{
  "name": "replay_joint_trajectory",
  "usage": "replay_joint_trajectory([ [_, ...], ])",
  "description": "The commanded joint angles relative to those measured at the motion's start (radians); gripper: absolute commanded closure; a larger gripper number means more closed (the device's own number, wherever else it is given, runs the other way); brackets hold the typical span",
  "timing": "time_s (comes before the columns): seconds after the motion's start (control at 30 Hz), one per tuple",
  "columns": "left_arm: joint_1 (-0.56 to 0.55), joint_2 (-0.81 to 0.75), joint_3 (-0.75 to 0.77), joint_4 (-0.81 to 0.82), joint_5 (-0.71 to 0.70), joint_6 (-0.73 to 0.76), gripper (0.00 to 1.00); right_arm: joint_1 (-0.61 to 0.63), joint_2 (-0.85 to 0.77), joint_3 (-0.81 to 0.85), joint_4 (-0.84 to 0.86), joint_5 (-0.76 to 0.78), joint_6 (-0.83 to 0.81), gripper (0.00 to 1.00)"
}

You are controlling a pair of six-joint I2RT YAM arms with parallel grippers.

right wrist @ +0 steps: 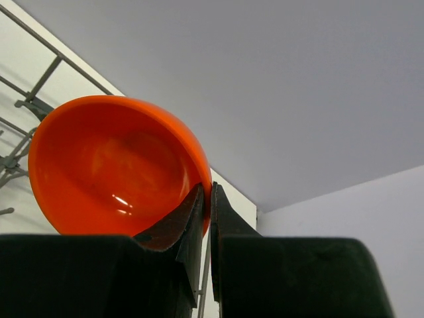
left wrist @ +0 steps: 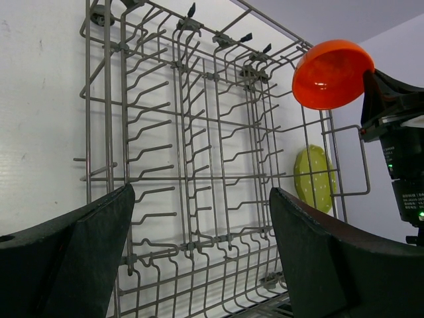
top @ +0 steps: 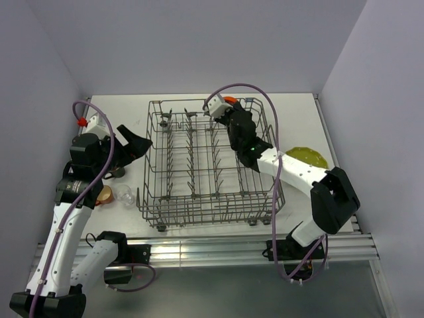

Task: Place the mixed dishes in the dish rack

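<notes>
Right gripper (right wrist: 207,218): jaws clamped on the rim of the orange bowl (right wrist: 112,165), one finger inside and one outside. The bowl's hollow faces the wrist camera.

From the top view, the bowl sits at the far right corner of the dish rack (top: 209,218), about level with the top rim wire. Can't tell whether it touches the wire. The right arm reaches in diagonally over the rack's right side.

Left gripper (left wrist: 201,193): jaws wide apart, nothing between them. It hangs just off the rack's left side, pointed across the rack, with the tine rows in plain view between the fingers.

On the counter (top: 298,119):
- yellow-green scalloped plate (top: 307,156), lying flat just outside the rack's right wall, partly under the right arm
- clear glass (top: 124,194), left of the rack near its front left corner
- small orange handled cup (top: 105,194), just beside the glass on its left, tucked against the left arm
- a dark object (top: 118,172) behind those two, probably the brown mug, mostly hidden by the left arm

The rack stands square on the counter between the two arms.
</notes>
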Motion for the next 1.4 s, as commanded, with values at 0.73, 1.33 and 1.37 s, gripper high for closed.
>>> replay_joint_trajectory([
  [0.73,0.004,0.002,0.008,0.052,0.012,0.035,0.11,-0.056,0.183,-0.048,0.356,-0.087,-0.375,1.00],
  [1.33,0.004,0.014,-0.006,0.073,0.019,0.048,0.11,-0.073,0.220,-0.243,0.659,-0.231,-0.612,1.00],
  [1.37,0.004,0.017,-0.004,0.073,0.021,0.048,0.11,-0.068,0.215,-0.251,0.653,-0.243,-0.613,1.00],
])
